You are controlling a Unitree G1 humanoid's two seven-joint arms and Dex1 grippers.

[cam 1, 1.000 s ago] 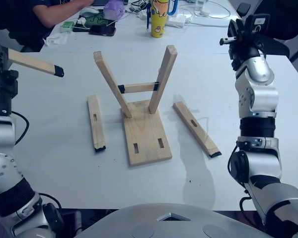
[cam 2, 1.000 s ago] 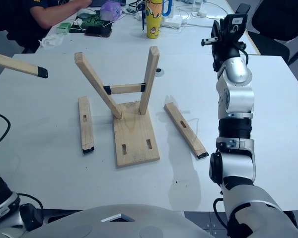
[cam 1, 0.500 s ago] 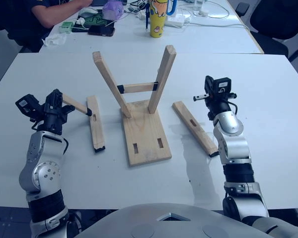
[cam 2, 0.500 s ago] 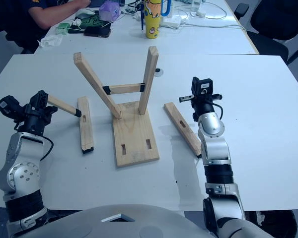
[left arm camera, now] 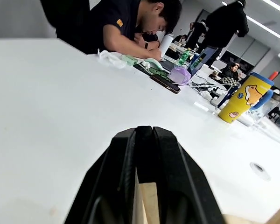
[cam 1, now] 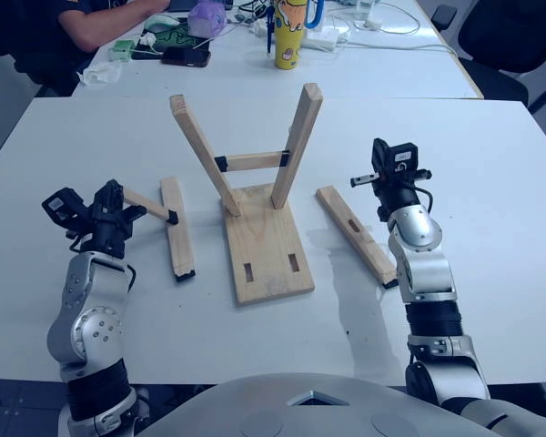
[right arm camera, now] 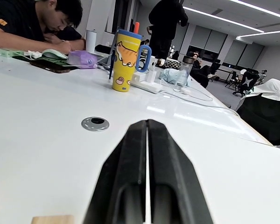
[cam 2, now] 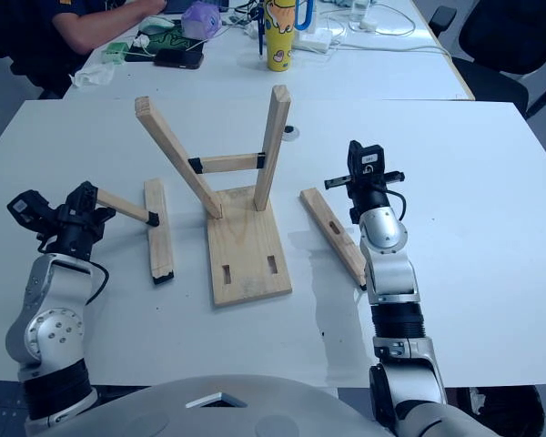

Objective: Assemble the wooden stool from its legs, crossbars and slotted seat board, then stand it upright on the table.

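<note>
Two of the four legs are standing in the seat board [cam 1: 266, 255], which is lying flat on the table [cam 1: 491, 182]. They are a slanting leg [cam 1: 203, 153] and a straighter leg [cam 1: 297, 144], with a fitted crossbar [cam 1: 252, 161] bridging them. Two more are lying loose: the left loose leg [cam 1: 174, 228] just beside the board on my left, and the right loose leg [cam 1: 357, 235] just beside it on my right.

My left fingers [left arm camera: 126, 172] are pinching one end of the second crossbar [cam 1: 151, 208]. Its black-tipped free end is hovering right at the left loose leg, near the slot; whether it is touching I cannot tell. My right fingers [right arm camera: 130, 158] are pressed together, gripping nothing, and are hanging near the far end of the right loose leg.

I am judging that I am working on the second leg pair, starting with seating this crossbar in the leg's slot. Next I am expecting to square the tip with the slot and press in. The loose leg is likely to slide, so something will need to be steadying it.
</note>
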